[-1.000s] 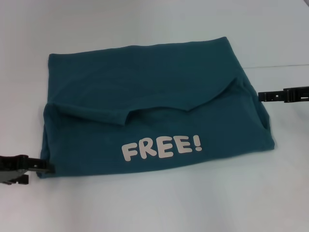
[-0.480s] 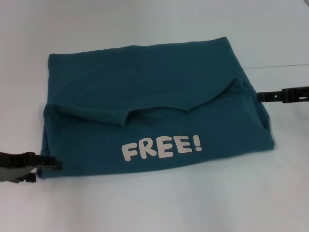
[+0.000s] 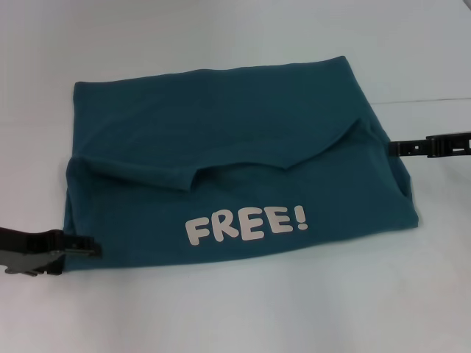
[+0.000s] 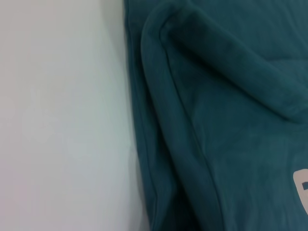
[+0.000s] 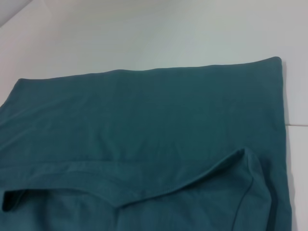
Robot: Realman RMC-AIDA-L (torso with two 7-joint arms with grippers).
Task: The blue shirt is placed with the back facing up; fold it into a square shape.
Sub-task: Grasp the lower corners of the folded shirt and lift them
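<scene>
Left gripper (image 3: 94, 248) sits low at the left edge of the bench (image 3: 221, 316), its tip over the near left corner of the blue shirt (image 3: 221, 140). The fingers read as one thin dark bar from the head view; they are not pinching the cloth, but whether they are open or closed cannot be told. The left wrist view shows none of its fingers, only the shirt's left side: stacked hemmed edges running along the white bench surface, a rolled fold of cloth crossing above them, and a sliver of white print at the frame edge.

The blue shirt lies flat in the middle of the bench, partly folded into a wide rectangle. Plain teal back panel covers the far half. Its near edge lies over the near part, front side showing, with the white "FREE!" lettering (image 3: 246, 224) on it toward the near edge. The panel's near edge runs wavy across the middle, with a small notch left of centre and a peak toward the right.

Right gripper (image 3: 397, 148) comes in from the right edge of the bench, level, its tip hovering above the shirt's right side about midway. Fingers look like a flat narrow bar; whether they are open or closed cannot be told. The right wrist view shows only the shirt's plain far panel, its hemmed edge, and white bench beyond.
</scene>
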